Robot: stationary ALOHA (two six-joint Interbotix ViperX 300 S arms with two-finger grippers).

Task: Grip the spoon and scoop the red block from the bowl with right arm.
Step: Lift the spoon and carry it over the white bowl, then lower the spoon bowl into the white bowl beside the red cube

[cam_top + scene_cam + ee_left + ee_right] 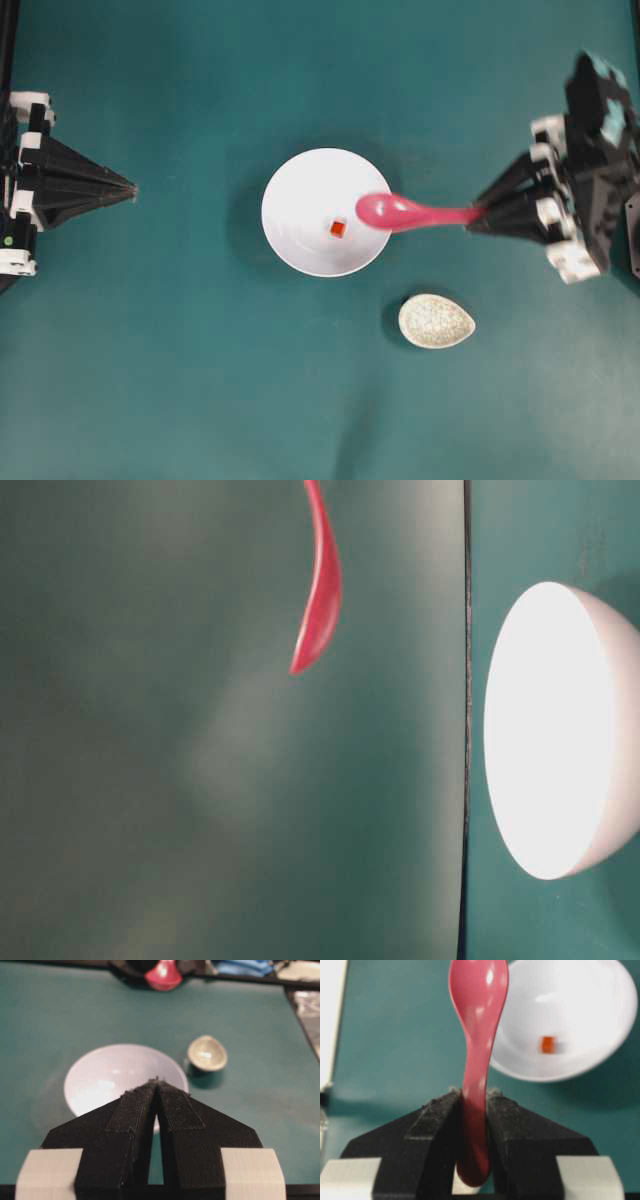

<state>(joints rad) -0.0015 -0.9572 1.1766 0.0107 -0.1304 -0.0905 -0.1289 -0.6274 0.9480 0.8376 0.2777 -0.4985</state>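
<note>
We are holding the spoon (410, 212) by its handle, squeezed tight in our right gripper (476, 217). Its scoop is hanging over the right edge of the bowl (300, 190). The red block (338, 229) is sitting inside the bowl, near the scoop but not touching it. Our left gripper (130, 188) is waiting far left of the bowl, pinched closed on nothing. A small speckled dish (436, 321) is sitting just below and right of the bowl. Green table (180, 380) is lying open all around the bowl.

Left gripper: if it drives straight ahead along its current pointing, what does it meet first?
Most likely the bowl: the left gripper, shut, points at its near rim in the wrist view. Its height over the table is unclear, so it might pass above the rim.
</note>
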